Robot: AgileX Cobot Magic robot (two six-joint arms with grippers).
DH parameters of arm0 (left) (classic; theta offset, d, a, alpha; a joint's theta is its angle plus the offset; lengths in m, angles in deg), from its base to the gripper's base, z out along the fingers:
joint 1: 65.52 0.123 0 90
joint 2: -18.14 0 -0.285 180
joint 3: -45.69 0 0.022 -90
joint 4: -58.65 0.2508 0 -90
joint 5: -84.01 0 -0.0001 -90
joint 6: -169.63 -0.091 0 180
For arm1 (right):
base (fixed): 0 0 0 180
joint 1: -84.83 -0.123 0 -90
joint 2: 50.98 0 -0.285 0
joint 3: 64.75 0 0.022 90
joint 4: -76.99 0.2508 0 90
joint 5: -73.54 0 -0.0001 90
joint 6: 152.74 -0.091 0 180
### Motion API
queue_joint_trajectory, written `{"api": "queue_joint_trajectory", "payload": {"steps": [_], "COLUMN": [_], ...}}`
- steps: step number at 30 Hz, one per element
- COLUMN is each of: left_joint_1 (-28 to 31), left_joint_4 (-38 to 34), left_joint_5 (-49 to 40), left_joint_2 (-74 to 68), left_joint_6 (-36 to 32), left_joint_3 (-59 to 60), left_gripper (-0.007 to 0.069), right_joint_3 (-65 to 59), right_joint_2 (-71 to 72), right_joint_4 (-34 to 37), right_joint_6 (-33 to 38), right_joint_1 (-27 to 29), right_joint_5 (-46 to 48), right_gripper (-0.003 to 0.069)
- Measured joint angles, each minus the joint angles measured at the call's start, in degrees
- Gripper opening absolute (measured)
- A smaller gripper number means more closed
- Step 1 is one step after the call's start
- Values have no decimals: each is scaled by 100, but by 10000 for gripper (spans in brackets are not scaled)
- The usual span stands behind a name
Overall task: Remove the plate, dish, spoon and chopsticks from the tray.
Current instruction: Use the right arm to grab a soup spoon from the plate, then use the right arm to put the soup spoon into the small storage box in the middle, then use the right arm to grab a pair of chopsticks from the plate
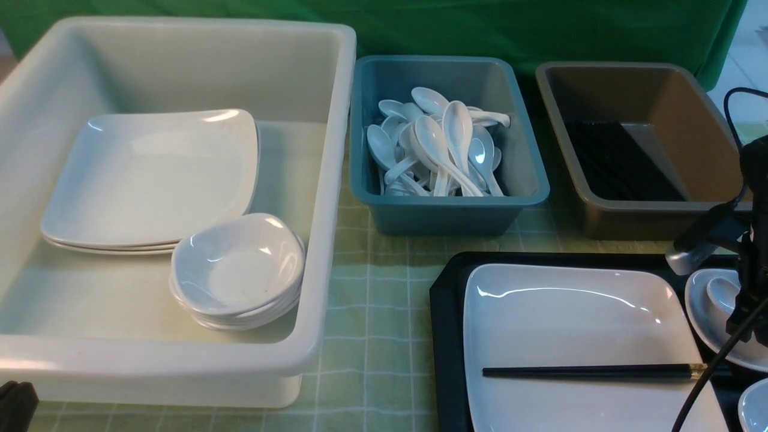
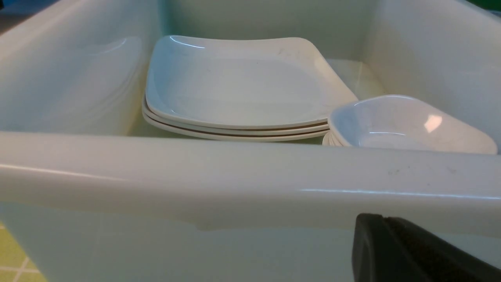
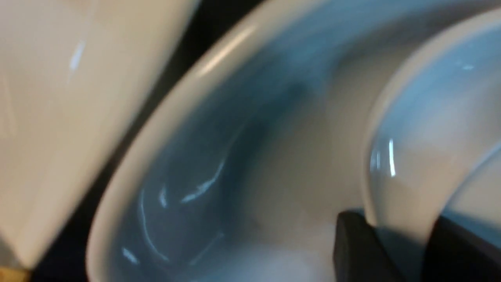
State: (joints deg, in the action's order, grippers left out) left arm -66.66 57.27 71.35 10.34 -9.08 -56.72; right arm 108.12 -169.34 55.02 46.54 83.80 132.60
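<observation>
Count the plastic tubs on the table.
3. The large white rectangular plastic tub is on the left, the teal rectangular plastic tub in the middle, the brown rectangular plastic tub on the right, beyond the black plastic tray. None seems hidden.

Green cloth backdrop (image 1: 540, 30) behind; pale green checked tablecloth (image 1: 372, 312) below; whitish floor (image 1: 747, 60) far right.

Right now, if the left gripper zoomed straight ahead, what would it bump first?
Probably the near wall of the white tub, right in front of the left gripper. The stacked plates lie beyond that wall, inside the tub.
</observation>
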Motion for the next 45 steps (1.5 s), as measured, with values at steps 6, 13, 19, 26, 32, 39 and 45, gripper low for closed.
{"api": "queue_joint_trajectory", "payload": {"steps": [6, 13, 19, 26, 32, 39, 45], "left_joint_1": [0, 0, 0, 0, 0, 0, 0], "left_joint_4": [0, 0, 0, 0, 0, 0, 0], "left_joint_5": [0, 0, 0, 0, 0, 0, -4], "left_joint_2": [0, 0, 0, 0, 0, 0, 5], "left_joint_6": [0, 0, 0, 0, 0, 0, 0], "left_joint_3": [0, 0, 0, 0, 0, 0, 0], "left_gripper": [-2, -2, -2, -2, -2, -2, -2], "right_joint_3": [333, 1738, 2673, 3533, 3661, 3997, 4220], "right_joint_2": [444, 1512, 1063, -292, -1054, -769, 181], "right_joint_4": [274, 2876, 3620, 3655, 3637, 3454, 2786], "right_joint_6": [-121, -520, -506, -491, -491, -472, -468], "right_joint_1": [0, -374, -1491, -2159, -2232, -2158, -2006], "right_joint_5": [430, 475, -657, -2638, -3262, -1326, 801], "right_gripper": [165, 165, 165, 167, 374, 374, 55]}}
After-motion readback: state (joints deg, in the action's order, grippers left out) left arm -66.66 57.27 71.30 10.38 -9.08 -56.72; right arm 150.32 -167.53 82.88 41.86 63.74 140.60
